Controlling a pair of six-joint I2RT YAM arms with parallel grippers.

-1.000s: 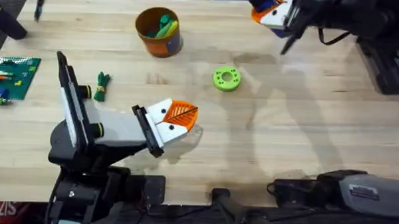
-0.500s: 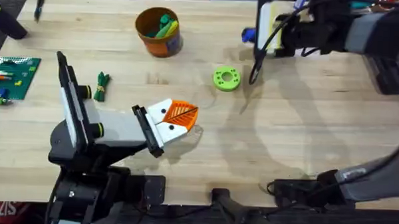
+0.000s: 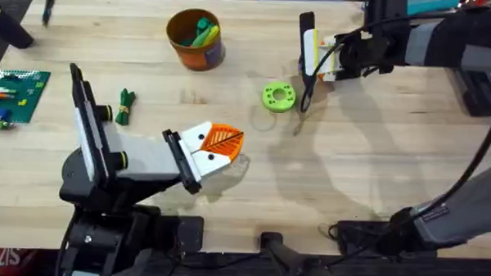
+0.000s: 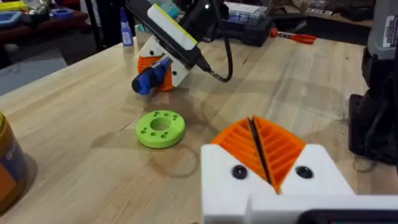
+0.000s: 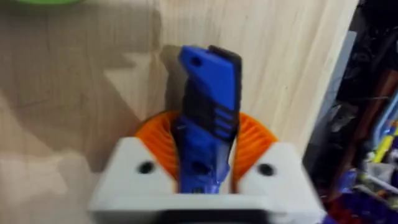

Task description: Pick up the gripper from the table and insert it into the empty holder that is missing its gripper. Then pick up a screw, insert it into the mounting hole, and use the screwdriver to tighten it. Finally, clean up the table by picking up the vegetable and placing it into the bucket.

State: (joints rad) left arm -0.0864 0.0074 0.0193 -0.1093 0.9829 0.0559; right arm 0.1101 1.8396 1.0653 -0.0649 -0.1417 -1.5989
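Note:
My right gripper [image 3: 317,62] reaches over the far middle of the table, just right of and beyond a green ring disc [image 3: 278,96]. It is opening around the blue screwdriver [image 5: 208,106], which the left wrist view shows as a blue tip [image 4: 149,81] low over the wood. My left gripper [image 3: 227,141] rests near the table's front centre, its orange ribbed pads [image 4: 280,146] pressed together with nothing between them. The dark green vegetable [image 3: 125,105] lies at the left. The orange-brown bucket [image 3: 196,39] stands at the back. The loose gripper, empty holder and screw are out of view.
A green building plate [image 3: 16,93] with small bricks sits at the table's left edge. A thin black cable [image 3: 306,95] hangs from the right gripper toward the disc. Bare wood stretches across the right half and front middle.
The right arm came down and frontward from the back right, toward the green disc, turning its gripper with the screwdriver. The left arm has not moved.

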